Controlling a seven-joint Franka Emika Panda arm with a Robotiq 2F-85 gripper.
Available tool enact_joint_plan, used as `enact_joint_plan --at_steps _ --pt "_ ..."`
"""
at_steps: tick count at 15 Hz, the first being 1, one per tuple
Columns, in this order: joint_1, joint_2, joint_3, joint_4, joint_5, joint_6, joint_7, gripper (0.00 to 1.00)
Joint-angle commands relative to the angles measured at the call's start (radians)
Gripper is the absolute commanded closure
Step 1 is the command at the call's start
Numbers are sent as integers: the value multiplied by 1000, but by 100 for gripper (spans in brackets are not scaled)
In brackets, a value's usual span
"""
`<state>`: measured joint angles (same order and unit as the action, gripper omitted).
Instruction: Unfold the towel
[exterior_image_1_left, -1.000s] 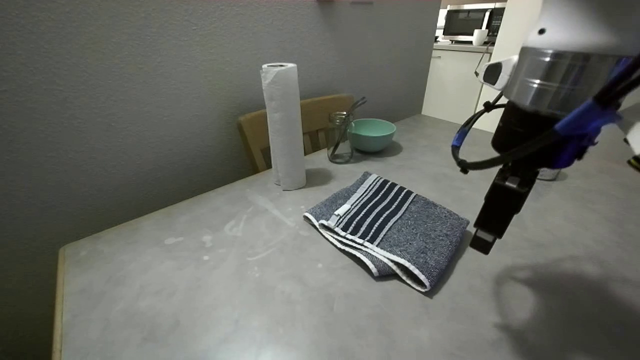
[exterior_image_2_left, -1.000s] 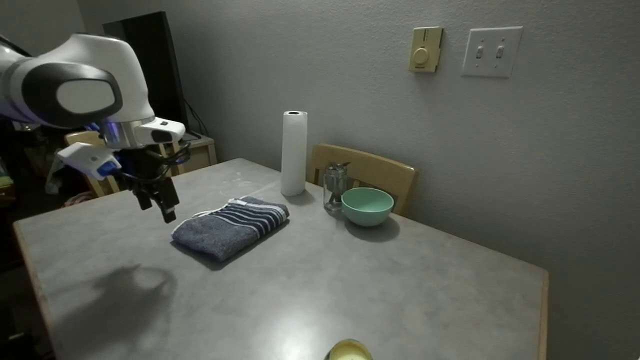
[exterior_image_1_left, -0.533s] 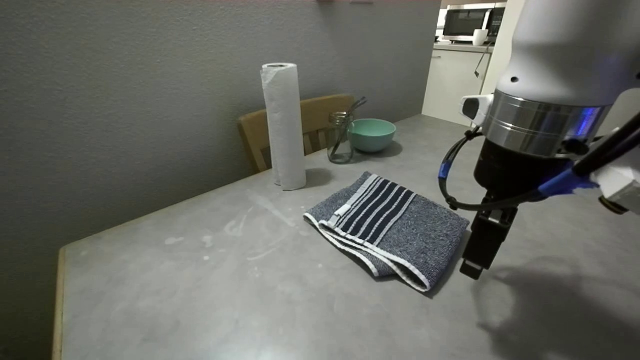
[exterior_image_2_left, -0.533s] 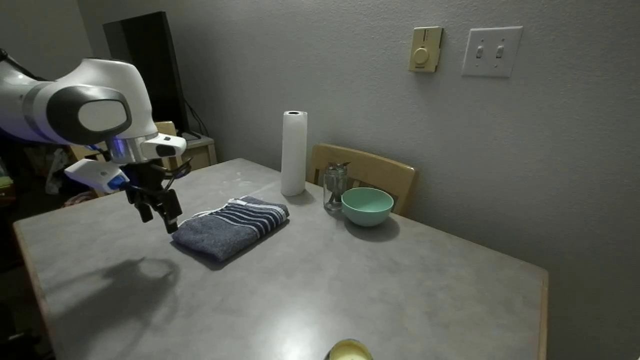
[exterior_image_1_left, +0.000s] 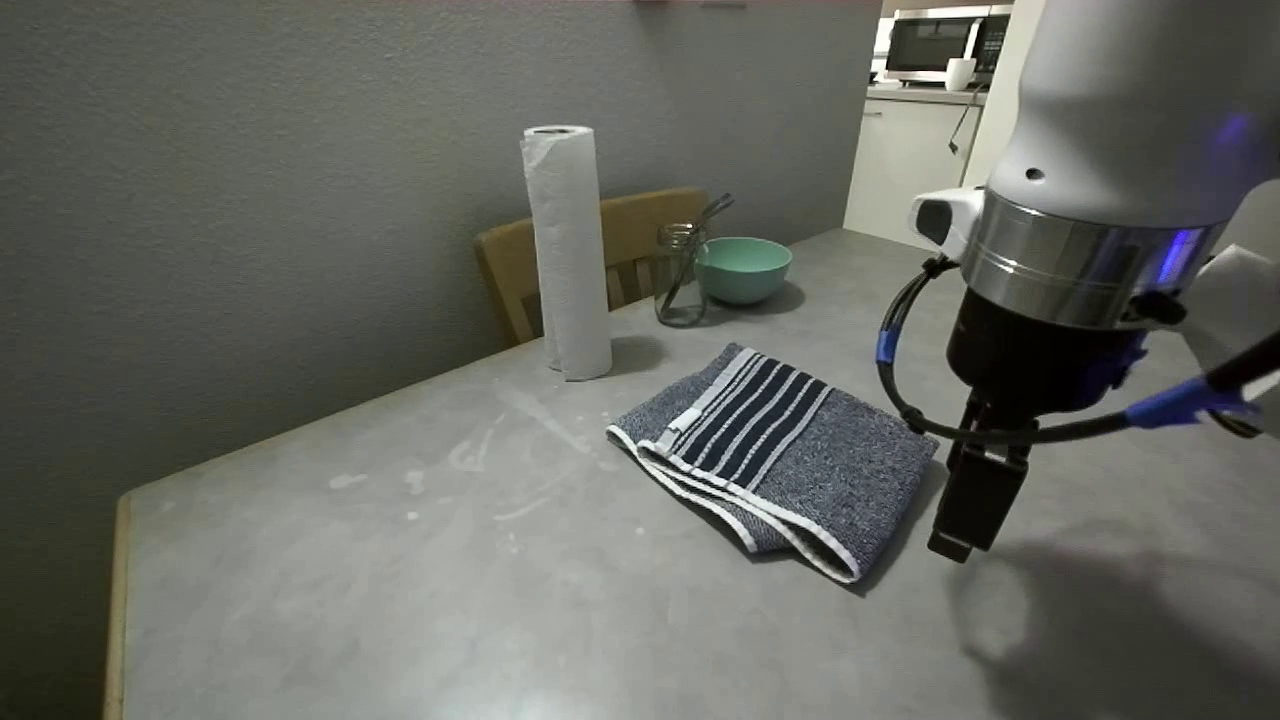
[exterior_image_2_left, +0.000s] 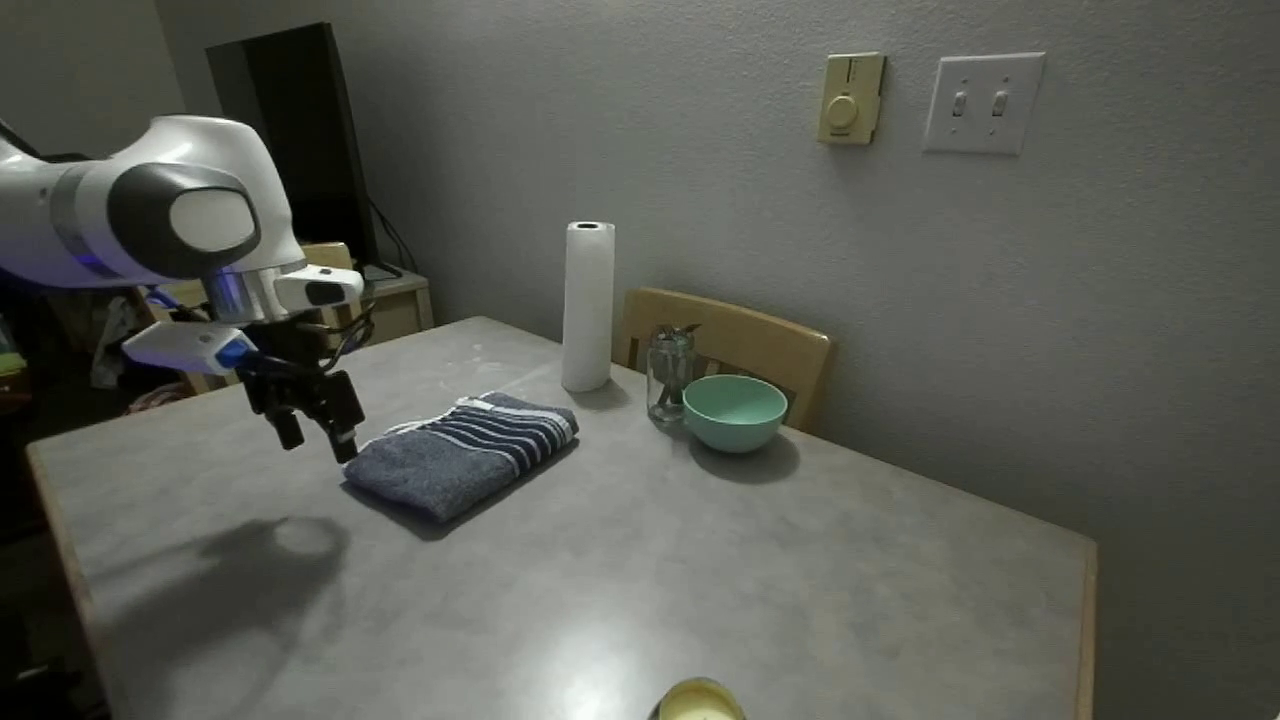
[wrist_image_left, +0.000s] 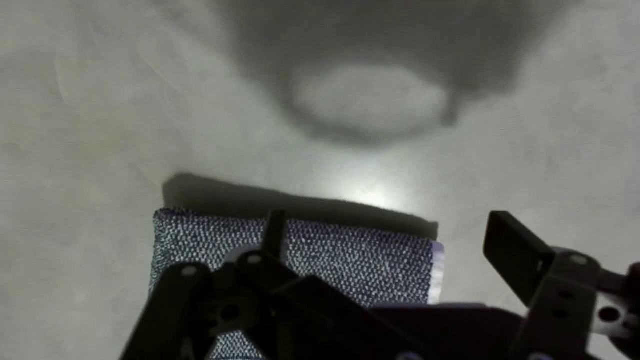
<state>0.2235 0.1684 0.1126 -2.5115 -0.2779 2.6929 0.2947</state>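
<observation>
1. The claw (exterior_image_2_left: 318, 443) is released: its fingers (wrist_image_left: 517, 257) stand wide apart, and nothing is gripped between them.
2. No contact can be seen. The claw hangs above the table (exterior_image_1_left: 400, 580), and in an exterior view a narrow gap shows between its tip and the towel (exterior_image_1_left: 800, 470). In the wrist view, one finger lines up over the towel, while the other sits out past its white edge (wrist_image_left: 437, 272).
3. The towel lies on the table just beside the claw, folded into a flat pile, with its plain end toward the claw and its stripes farther off.
4. I judge the step in hand to be the approach before a first grasp; no unfolding has been done yet.
5. The next move probably calls for lowering the claw at the near end, pinching only the upper layer, then lifting it and drawing it over. Too deep a bite could catch every layer and drag the whole pile.
6. Farther out, a paper roll (exterior_image_2_left: 588, 310) stands upright beyond the towel, then a jar (exterior_image_2_left: 670, 375) and a bowl (exterior_image_2_left: 735, 415) close together, all well apart from the claw.
</observation>
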Motion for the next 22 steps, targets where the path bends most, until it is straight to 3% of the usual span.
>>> enact_joint_plan --at_steps 1,5,13,17,22 --pt "73 59 -34 78 -190 -100 133 0" --pt "144 159 -44 166 -355 -139 302 0" --pt "259 349 -138 358 -687 -188 754 0" --pt "238 383 -116 418 -803 -249 913 0" --pt "215 401 -84 441 -838 -323 1009 0"
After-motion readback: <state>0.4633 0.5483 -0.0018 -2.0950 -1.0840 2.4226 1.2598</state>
